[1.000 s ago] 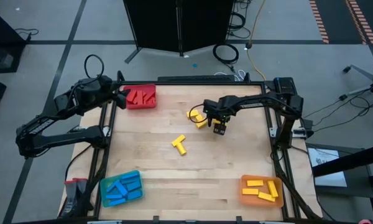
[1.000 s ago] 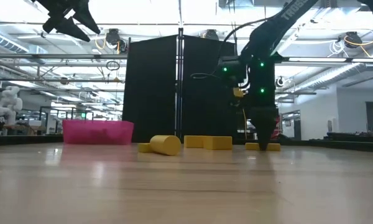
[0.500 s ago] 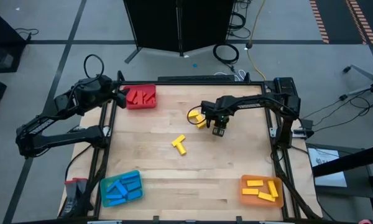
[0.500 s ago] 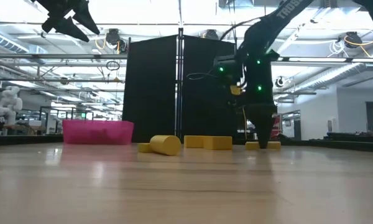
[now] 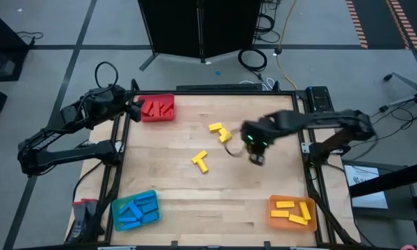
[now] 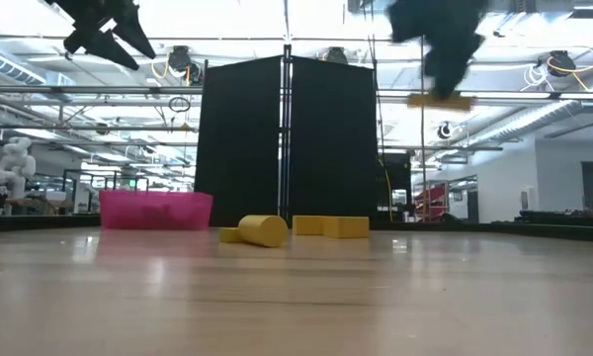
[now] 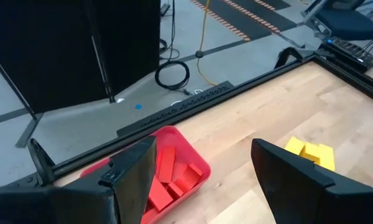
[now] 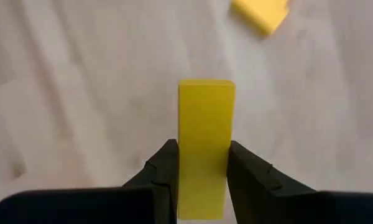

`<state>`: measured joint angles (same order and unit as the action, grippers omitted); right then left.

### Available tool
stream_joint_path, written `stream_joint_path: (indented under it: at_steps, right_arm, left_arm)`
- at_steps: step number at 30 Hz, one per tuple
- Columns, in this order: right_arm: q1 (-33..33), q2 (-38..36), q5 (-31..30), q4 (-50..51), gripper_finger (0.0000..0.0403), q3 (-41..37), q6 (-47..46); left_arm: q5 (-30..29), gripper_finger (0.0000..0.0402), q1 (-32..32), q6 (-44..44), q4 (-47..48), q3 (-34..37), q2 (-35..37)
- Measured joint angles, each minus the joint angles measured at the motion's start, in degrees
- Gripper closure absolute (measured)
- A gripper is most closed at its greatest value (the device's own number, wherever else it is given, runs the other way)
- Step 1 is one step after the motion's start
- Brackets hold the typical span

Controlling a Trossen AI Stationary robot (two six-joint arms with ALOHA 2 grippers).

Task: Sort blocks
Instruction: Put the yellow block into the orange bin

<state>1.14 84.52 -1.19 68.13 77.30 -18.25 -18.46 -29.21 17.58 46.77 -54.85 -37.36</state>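
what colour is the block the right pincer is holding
Yellow. The block sits clamped in the right pincer, clearest in the right wrist view.

Light wooden table (image 5: 215,198): yellow rectangular blocks (image 5: 201,161) left of right claw (image 5: 256,158); red (image 5: 157,108), blue (image 5: 135,210), orange plastic trays (image 5: 292,211) at corners.

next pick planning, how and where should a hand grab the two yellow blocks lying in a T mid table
Judging by the high view, take the yellow T pair one bar at a time: come straight down and pinch across the narrow width of the bar sticking out, near its free end, away from where they touch. Both lie flat with bare table around them.
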Motion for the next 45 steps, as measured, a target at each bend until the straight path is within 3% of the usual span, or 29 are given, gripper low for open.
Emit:
stream_joint_path:
  at_steps: [5,11,22,33,45]
  right_arm:
    - [-14.18,-6.23,-1.12,7.87,0.0321,0.0,-19.75]
    - [-30.81,-5.62,-2.13,8.9,0.0321,0.0,-38.9]
    - [-48.14,2.79,-1.81,3.62,0.0321,-0.09,-56.05]
    - [-57.58,8.61,-1.58,-0.65,0.0321,-0.09,-67.87]
    - [-58.52,11.89,1.35,-6.03,0.0321,-5.34,-68.0]
  left_arm:
    - [-0.02,0.0134,-0.01,-0.02,0.11,0.0,0.02]
    - [-0.02,0.0134,-0.02,-0.02,0.13,0.0,0.01]
    - [-0.02,0.0134,-0.02,-0.02,0.13,0.0,0.0]
    - [-0.02,0.0134,-0.02,-0.02,0.12,0.0,0.0]
    - [-0.01,0.0134,-0.01,-0.01,0.1,0.0,0.0]
